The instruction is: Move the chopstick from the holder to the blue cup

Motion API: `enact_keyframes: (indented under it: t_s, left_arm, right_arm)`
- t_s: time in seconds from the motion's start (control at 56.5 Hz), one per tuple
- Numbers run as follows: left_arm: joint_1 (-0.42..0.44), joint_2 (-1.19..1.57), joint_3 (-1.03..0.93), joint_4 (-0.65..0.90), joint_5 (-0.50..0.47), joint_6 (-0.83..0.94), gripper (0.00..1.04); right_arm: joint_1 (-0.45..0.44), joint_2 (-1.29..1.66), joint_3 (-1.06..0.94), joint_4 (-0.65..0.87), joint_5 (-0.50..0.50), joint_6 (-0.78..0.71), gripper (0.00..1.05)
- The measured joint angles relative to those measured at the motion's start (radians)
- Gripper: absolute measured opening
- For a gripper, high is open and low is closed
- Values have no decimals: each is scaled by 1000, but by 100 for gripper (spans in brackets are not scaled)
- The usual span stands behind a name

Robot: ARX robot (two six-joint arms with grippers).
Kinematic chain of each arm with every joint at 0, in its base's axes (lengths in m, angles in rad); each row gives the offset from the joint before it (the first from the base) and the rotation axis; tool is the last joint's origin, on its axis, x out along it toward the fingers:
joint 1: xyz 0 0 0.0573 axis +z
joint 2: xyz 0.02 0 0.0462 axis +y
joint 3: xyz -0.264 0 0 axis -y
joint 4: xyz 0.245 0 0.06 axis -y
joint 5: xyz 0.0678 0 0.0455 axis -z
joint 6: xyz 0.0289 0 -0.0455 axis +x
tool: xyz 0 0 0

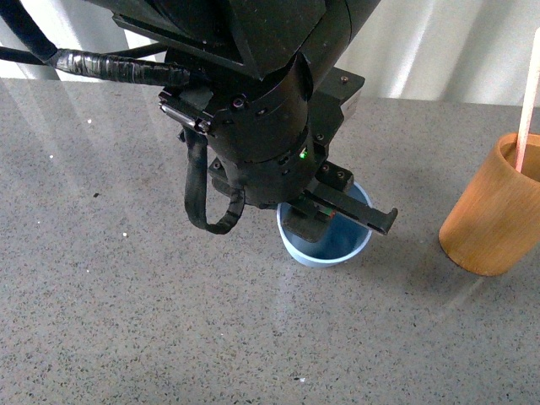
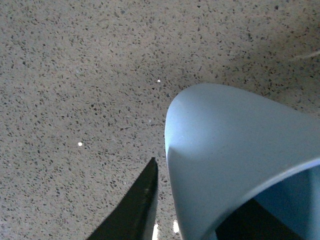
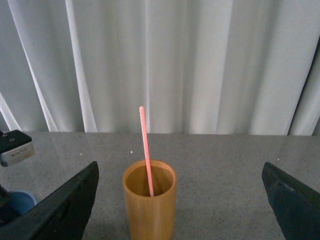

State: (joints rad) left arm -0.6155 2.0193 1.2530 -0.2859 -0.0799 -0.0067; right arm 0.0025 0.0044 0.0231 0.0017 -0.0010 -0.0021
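Bamboo holder [image 1: 489,219] stands on the right of the speckled grey stone table [image 1: 126,321], well apart from the blue cup [image 1: 329,251]; the pink chopstick [image 1: 529,101] is in the holder, leaning against its rim with the upper end well above it. The left gripper [image 1: 342,218] is down at the blue cup; its jaws are parted across the cup's wall, one black finger [image 2: 142,205] just outside with a sliver of table showing between it and the cup, the other dark inside the cup's mouth; it has hold of nothing that I can see. The right gripper [image 3: 180,172] faces the holder with its fingers [image 3: 65,210] spread wide and empty; a white curtain [image 3: 200,60] hangs behind.
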Motion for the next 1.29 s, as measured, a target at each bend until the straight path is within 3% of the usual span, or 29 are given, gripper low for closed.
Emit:
enact_keyframes:
  t_s: [0.23, 0.407, 1.291]
  left_arm:
    - [10, -49, 8, -9, 14, -6, 68]
    - [31, -81, 8, -1, 16, -6, 99]
    - [57, -63, -7, 60, 2, 2, 98]
  right_arm:
    - [0, 0, 0, 0, 0, 0, 95]
    - [0, 0, 0, 0, 0, 0, 95]
    - [0, 0, 0, 0, 0, 0, 95]
